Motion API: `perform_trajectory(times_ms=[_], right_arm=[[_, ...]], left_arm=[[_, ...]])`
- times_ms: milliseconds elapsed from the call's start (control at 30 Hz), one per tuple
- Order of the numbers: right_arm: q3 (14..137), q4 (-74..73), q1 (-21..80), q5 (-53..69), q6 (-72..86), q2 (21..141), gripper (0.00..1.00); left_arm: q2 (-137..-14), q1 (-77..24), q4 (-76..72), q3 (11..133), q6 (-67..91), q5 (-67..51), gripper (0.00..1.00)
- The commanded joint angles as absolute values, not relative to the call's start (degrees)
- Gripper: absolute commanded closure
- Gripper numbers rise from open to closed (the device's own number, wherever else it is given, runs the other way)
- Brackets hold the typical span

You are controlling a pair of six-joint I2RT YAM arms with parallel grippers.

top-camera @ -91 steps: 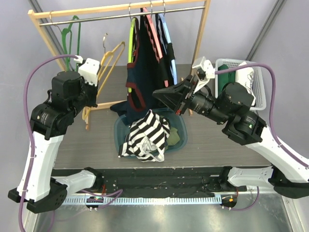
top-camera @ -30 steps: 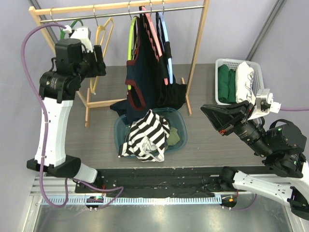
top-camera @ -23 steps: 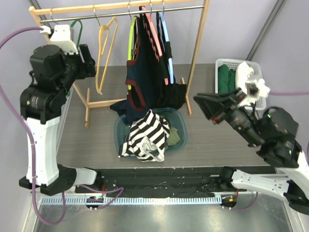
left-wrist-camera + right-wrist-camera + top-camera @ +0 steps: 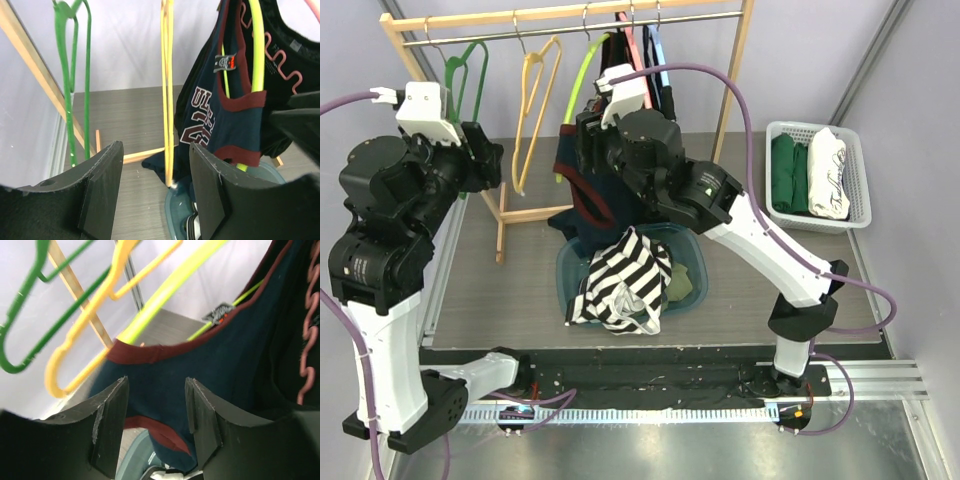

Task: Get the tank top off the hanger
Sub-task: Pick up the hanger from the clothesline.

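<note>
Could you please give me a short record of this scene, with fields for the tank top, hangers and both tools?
tank top: navy, maroon trim, hung on the lime hanger
left tool: open, empty, facing the yellow hanger
right tool: open, close to the tank top, nothing held
bare hangers: green hanger and yellow hanger
bin: under the rack, striped garment inside
status: tank top not yet removed

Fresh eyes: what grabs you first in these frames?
The navy tank top with maroon trim on a lime hanger, midway along the rack, with the right hand open just in front of it. Below, a striped garment spills over the teal tub.
</note>
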State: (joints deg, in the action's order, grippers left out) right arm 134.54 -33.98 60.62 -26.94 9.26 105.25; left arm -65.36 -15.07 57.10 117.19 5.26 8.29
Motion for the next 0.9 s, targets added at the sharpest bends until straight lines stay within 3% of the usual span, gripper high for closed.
perform_trajectory(times_ms=[0, 200, 300, 867], right_arm=[[138.5, -31.5, 64.1, -34.4, 6.9, 102.6, 0.43], [135.3, -25.2, 65.6, -39.0, 5.6, 99.6, 0.35], [139.9, -27.3, 65.7, -42.2, 4.2, 103.3, 0.29], [143.8, -32.1, 64.5, -40.8, 6.9, 108.1, 0.28]], left_arm=[[-64.1, -14.9, 55.0, 114.8, 4.2, 6.2, 0.41], [-63.8, -14.8, 55.1, 113.0, 4.3, 6.0, 0.42], [-63.8, -14.8, 55.0, 113.2, 4.4, 6.0, 0.42], [-63.9, -14.9, 54.9, 114.1, 4.9, 5.8, 0.42]])
